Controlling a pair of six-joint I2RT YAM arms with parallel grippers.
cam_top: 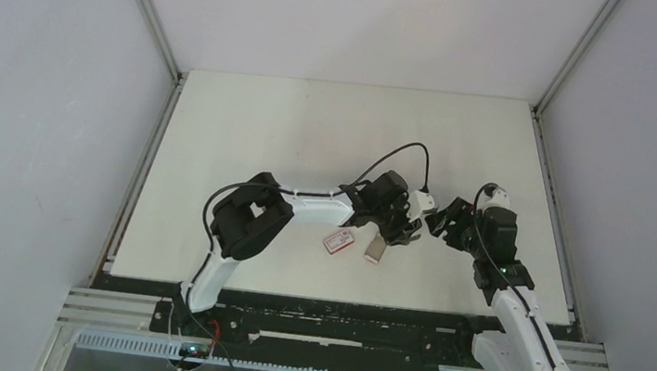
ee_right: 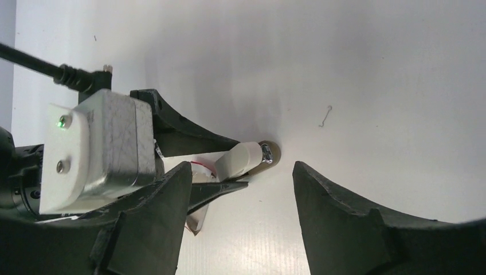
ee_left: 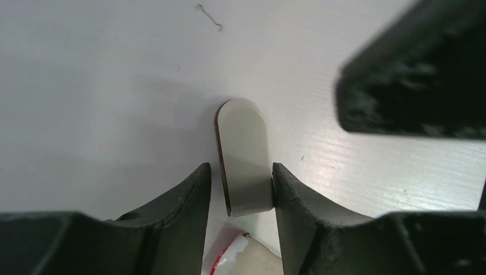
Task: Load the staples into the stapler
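While left jaws close on stapler (ee_left: 243,157) | right jaws gape near its tip

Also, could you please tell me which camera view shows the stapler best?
Left wrist: the stapler sits large and sharp mid-frame, between the left gripper's fingers. Right wrist shows it side-on and smaller. In top external it is mostly hidden by that gripper.

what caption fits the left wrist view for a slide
Left gripper closing on the white stapler, a loose staple lying on the table beyond
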